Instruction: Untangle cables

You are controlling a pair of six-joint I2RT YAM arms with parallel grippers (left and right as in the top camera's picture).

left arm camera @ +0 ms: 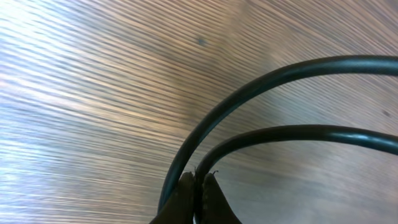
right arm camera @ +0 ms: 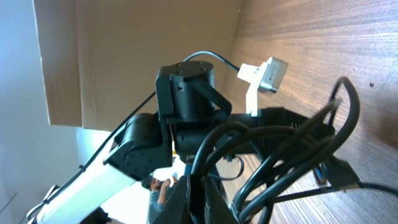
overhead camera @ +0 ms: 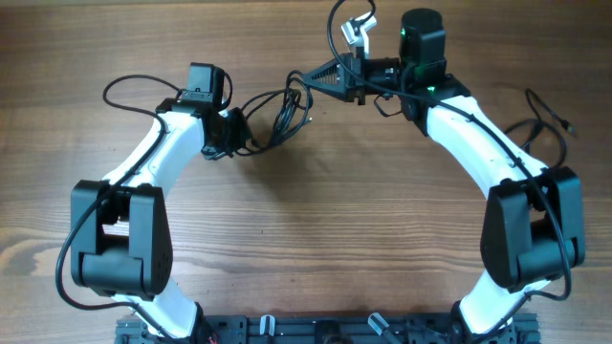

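The cables (overhead camera: 279,113) are thin black cords in a loose tangled clump stretched between my two grippers at the back middle of the wooden table (overhead camera: 316,220). My left gripper (overhead camera: 236,134) is shut on one strand at the clump's left end; in the left wrist view its jaws (left arm camera: 198,182) pinch a cord while two strands (left arm camera: 292,132) arc away to the right just above the wood. My right gripper (overhead camera: 301,78) is shut on the clump's upper right end. In the right wrist view its jaws (right arm camera: 198,190) clamp one cord and several loops (right arm camera: 280,155) hang in front.
A separate black cord with a small plug end (overhead camera: 550,119) lies at the far right by the right arm. A black wire loop (overhead camera: 124,88) runs from the left arm at the left. The left arm (right arm camera: 186,93) shows in the right wrist view.
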